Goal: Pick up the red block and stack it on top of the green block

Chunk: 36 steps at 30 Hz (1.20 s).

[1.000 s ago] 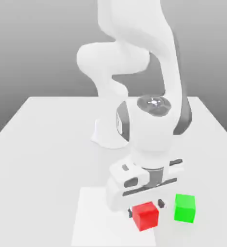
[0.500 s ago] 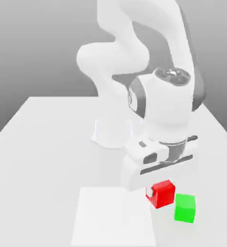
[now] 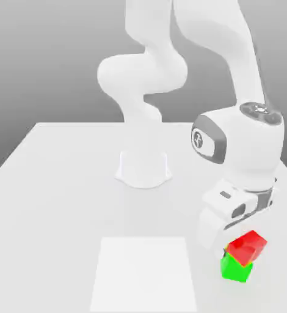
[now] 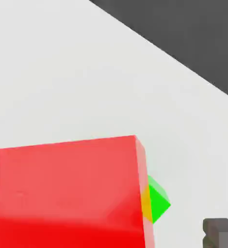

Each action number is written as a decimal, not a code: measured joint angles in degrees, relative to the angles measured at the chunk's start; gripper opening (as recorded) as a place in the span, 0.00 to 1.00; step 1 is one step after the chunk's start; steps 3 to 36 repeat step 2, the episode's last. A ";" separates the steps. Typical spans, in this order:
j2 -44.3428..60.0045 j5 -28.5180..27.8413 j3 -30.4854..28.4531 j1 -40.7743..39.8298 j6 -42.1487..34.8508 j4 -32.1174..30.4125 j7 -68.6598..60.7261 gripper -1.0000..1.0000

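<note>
The red block [image 3: 247, 247] lies tilted on top of the green block [image 3: 234, 269], near the table's front edge on the exterior view's right. My gripper [image 3: 240, 236] hangs directly over the red block, its white hand slanted. In the hand view the red block [image 4: 72, 193] looms very close, and a corner of the green block [image 4: 157, 204] pokes out from behind it. One dark fingertip [image 4: 220, 232] stands apart from the red block's side with a gap between, so the jaws are open.
The white table [image 3: 60, 183] carries a paler square patch [image 3: 144, 272] at the front middle. The arm's round base [image 3: 143, 169] stands at the middle back. The blocks sit near the table's front edge.
My gripper carried the red block up and toward the exterior view's right, over the green block. The jaws have opened, and the red block now rests tilted on the green one.
</note>
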 joint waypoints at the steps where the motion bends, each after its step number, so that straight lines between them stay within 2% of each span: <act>1: -1.92 0.74 0.20 -0.05 -1.81 -0.09 -0.54 1.00; 2: -3.92 1.48 0.29 0.03 -3.69 -0.18 -1.07 1.00; 36: -3.92 1.48 0.29 0.03 -3.69 -0.18 -1.07 1.00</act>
